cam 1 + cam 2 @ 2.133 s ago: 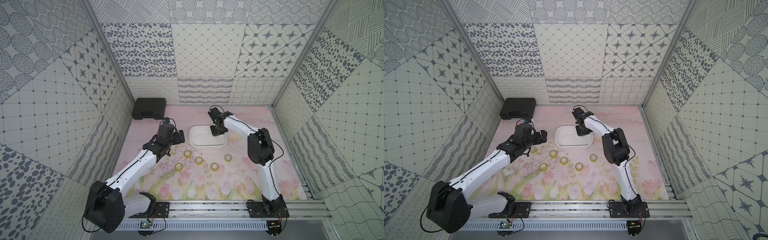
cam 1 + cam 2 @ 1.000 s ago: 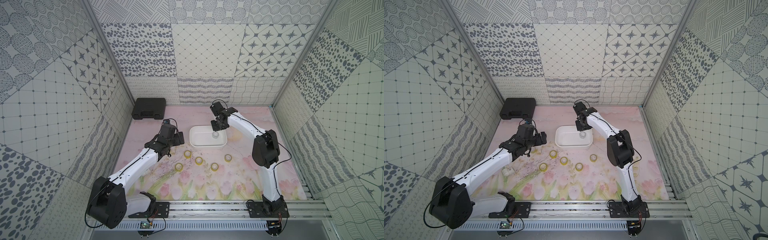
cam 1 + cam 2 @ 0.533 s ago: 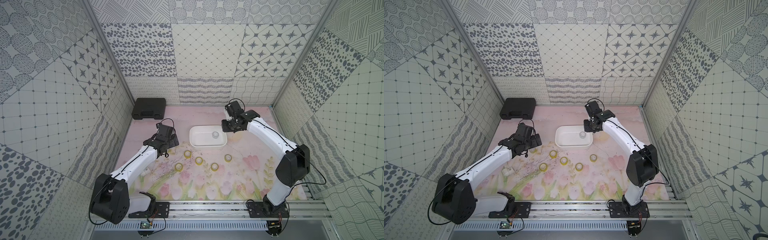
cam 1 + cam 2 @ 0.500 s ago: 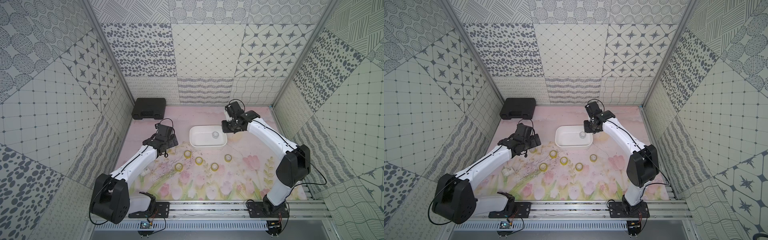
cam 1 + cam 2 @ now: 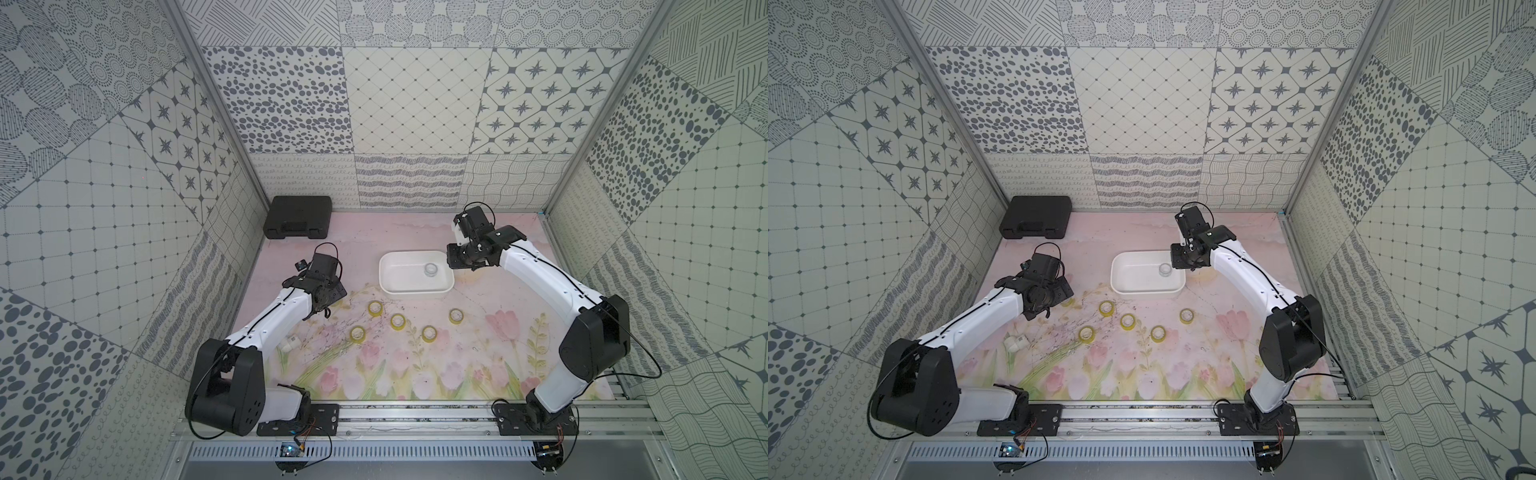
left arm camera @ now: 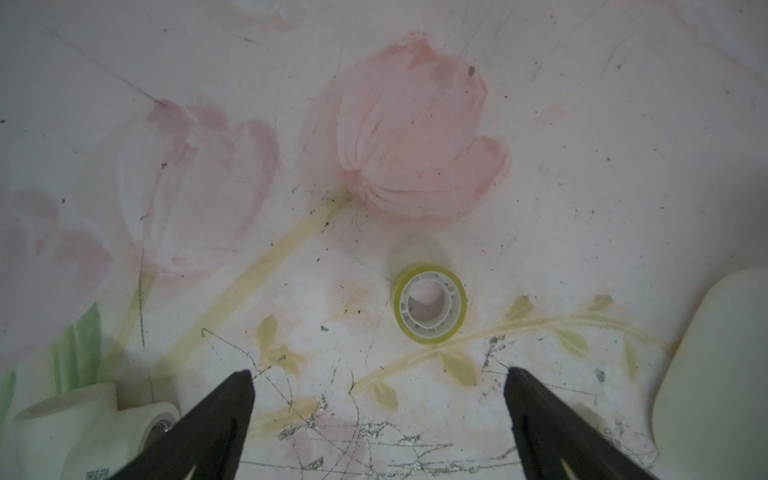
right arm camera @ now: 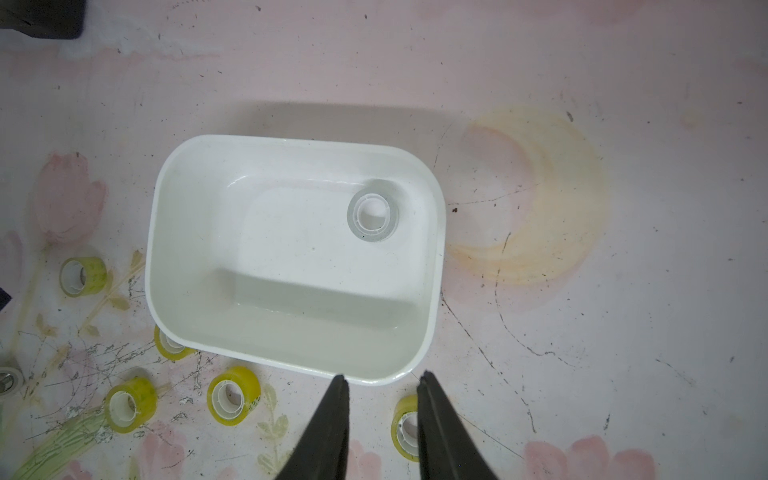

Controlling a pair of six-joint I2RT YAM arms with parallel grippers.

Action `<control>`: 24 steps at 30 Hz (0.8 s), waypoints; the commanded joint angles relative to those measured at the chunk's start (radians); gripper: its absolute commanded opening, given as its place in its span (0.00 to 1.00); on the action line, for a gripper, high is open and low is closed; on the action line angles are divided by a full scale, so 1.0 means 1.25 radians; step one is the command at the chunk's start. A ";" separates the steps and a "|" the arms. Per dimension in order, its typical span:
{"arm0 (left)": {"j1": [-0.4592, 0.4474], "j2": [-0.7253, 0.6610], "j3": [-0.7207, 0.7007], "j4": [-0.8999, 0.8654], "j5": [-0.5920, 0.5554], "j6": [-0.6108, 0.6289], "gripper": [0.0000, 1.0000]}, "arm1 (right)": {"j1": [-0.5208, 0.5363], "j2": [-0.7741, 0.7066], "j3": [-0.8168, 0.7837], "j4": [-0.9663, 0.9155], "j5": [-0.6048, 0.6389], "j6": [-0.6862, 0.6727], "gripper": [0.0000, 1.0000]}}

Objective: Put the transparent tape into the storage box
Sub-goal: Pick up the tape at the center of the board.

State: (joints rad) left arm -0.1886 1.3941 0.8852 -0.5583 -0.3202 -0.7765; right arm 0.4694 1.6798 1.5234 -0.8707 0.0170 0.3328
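The storage box [image 5: 401,277] [image 5: 1136,277] [image 7: 291,249] is a white tub at the middle back of the floral mat. One colourless transparent tape ring [image 5: 431,270] [image 7: 372,215] lies flat inside it near the right end. Several yellow tape rings [image 5: 398,321] [image 5: 1128,320] [image 7: 233,395] lie on the mat in front of the tub. My right gripper [image 7: 383,376] [image 5: 457,258] hovers at the tub's right end, jaws a narrow gap apart and empty. My left gripper [image 6: 378,374] [image 5: 1054,300] hangs wide open left of the tub, with one yellow ring [image 6: 430,309] ahead of its fingers.
A black hard case [image 5: 298,217] sits in the back left corner. A white pipe fitting [image 5: 291,341] [image 6: 83,432] lies on the mat beside my left arm. Patterned walls close in three sides, and a metal rail [image 5: 415,415] runs along the front.
My right arm has swung from over the tub to its right end, leaving the colourless ring inside. My left gripper has drawn away from the tub's left side, toward the front left.
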 commanded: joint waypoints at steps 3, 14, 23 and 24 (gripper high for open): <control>0.005 0.040 -0.013 -0.031 -0.020 -0.089 0.97 | -0.011 -0.008 -0.007 0.028 -0.015 -0.007 0.31; 0.004 0.114 -0.015 0.059 -0.029 -0.102 0.87 | -0.031 -0.001 -0.019 0.033 -0.028 -0.016 0.31; 0.006 0.186 0.019 0.113 -0.030 -0.091 0.86 | -0.039 0.006 -0.018 0.037 -0.030 -0.016 0.31; 0.006 0.194 0.021 0.112 -0.033 -0.094 0.84 | -0.038 0.006 -0.017 0.037 -0.028 -0.016 0.31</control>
State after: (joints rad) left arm -0.1860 1.5997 0.8883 -0.4683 -0.3256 -0.8783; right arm 0.4259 1.6810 1.5066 -0.8555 -0.0154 0.3252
